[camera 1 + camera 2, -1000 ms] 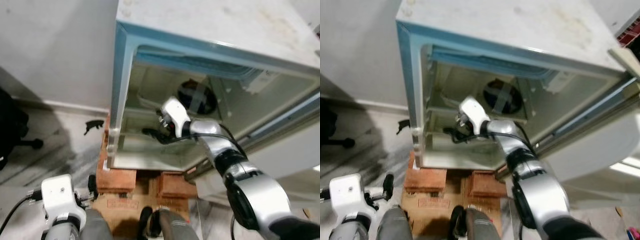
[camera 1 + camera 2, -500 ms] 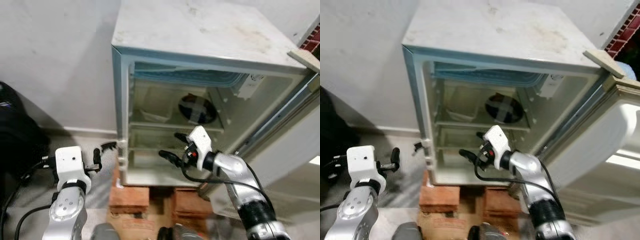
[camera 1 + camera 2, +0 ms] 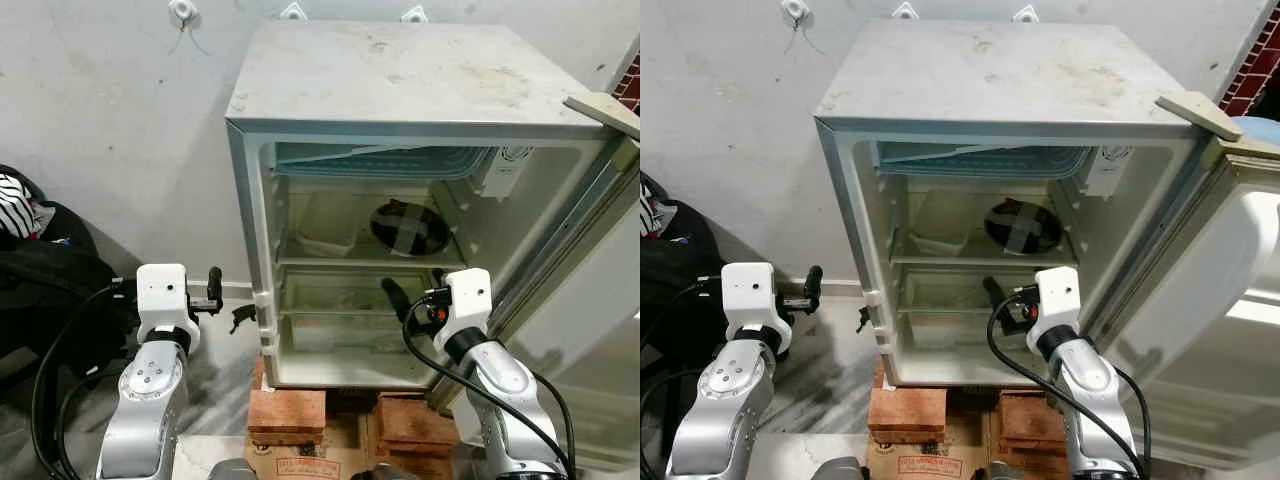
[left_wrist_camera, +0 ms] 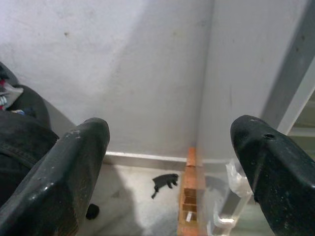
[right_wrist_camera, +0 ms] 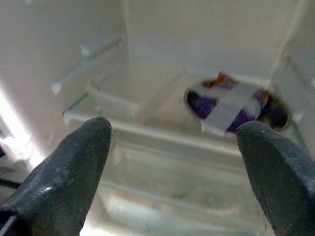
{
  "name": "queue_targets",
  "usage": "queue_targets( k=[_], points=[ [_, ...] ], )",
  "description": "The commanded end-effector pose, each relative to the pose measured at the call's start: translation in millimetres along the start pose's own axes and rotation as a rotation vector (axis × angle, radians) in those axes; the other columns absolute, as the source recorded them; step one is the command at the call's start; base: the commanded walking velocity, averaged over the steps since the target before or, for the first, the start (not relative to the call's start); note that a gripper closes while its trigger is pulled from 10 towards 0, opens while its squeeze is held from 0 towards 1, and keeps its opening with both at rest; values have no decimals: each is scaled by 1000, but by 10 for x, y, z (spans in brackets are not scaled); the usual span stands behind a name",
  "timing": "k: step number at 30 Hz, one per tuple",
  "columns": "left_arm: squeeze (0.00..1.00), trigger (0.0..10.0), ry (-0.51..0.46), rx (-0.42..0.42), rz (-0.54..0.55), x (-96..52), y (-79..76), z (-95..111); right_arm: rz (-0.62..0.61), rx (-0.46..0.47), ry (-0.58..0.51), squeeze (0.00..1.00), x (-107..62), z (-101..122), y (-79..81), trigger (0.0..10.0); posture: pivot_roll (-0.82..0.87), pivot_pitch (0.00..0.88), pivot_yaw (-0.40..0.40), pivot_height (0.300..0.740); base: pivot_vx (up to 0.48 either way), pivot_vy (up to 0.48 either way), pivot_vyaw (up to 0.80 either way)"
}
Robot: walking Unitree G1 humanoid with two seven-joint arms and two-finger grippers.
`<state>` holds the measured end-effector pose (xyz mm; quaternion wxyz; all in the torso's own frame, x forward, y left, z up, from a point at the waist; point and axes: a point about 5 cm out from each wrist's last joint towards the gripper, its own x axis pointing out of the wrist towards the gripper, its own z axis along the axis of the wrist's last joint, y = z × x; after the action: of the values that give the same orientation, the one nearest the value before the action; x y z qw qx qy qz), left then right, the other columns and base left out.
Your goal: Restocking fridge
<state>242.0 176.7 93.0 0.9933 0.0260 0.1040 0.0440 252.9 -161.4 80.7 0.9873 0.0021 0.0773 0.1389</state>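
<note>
Facing open mini fridge [image 3: 400,110] propped on bricks [image 3: 288,410]. Right tool [image 3: 412,292] spread wide, empty, at shelf [image 3: 340,262] front. Left tool [image 3: 213,290] open, empty, beside fridge wall.

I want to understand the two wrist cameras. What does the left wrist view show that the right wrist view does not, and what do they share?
Left wrist view: the grey wall, the floor, the brick under the fridge, seen from outside, and a small black thing on the floor.

Right wrist view: the fridge interior, with a clear tray on the upper shelf and a dark round packed item crossed by tape beside it.

Both share one thing: two black fingers spread wide apart, with nothing held between them.
</note>
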Motion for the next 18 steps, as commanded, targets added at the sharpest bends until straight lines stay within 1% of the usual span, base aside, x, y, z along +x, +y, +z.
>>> queue_targets(
  k=[1, 2, 3, 4, 6, 7, 8, 9, 13, 14, 17, 18],
  points=[
    [0, 10000, 25, -8, -15, -3, -7, -54, 1, -37, -60, 0, 13, 143, 41, 10000, 21, 0, 7, 740, -285, 0, 0],
    [0, 10000, 31, -10, -20, -3, -16, -61, 9, -60, -70, 0, 27, 173, 55, 10000, 22, 0, 6, 740, -409, 0, 0],
    [0, 10000, 32, -12, -28, 2, -33, -66, 49, -98, -77, 0, 42, 211, 83, 10000, 25, 0, 0, 740, -307, 0, 0],
    [0, 10000, 26, -11, -35, 6, -45, -62, 99, -114, -74, 0, 45, 226, 108, 10000, 26, 0, -1, 740, -307, 0, 0],
    [0, 10000, 23, -10, -36, 6, -52, -59, 106, -57, -64, 0, 43, 220, 108, 10000, 30, 0, -4, 740, -304, 0, 0],
    [0, 10000, 23, -12, -36, 7, -53, -59, 89, -34, -67, 0, 51, 231, 88, 10000, 34, 0, -2, 740, -304, 0, 0],
    [0, 10000, 23, -12, -36, 7, -53, -59, 89, -34, -67, 0, 51, 231, 88, 10000, 34, 0, -2, 740, -304, 0, 0],
    [0, 10000, 23, -13, -34, 6, -49, -60, 56, -34, -73, 0, 71, 249, 66, 10000, 34, 0, -1, 740, -304, 0, 0],
    [0, 10000, 24, -13, -35, 10, -47, -56, -7, -12, -70, 0, 117, 269, 33, 10000, 37, 0, 5, 740, -291, 0, 0],
    [0, 10000, 25, -11, -39, 26, -52, -48, -89, -86, -30, 0, 147, 242, -13, 10000, 36, 0, 7, 740, -277, 0, 0],
    [0, 10000, 22, -9, -48, 43, -66, -35, -79, 42, -37, 0, 151, 225, 10, 10000, 35, 0, 10, 740, -292, 0, 0],
    [0, 10000, 21, -10, -49, 49, -66, -29, -103, 22, -41, 0, 153, 236, -9, 10000, 34, 0, 10, 740, -281, 0, 0]
  ],
)
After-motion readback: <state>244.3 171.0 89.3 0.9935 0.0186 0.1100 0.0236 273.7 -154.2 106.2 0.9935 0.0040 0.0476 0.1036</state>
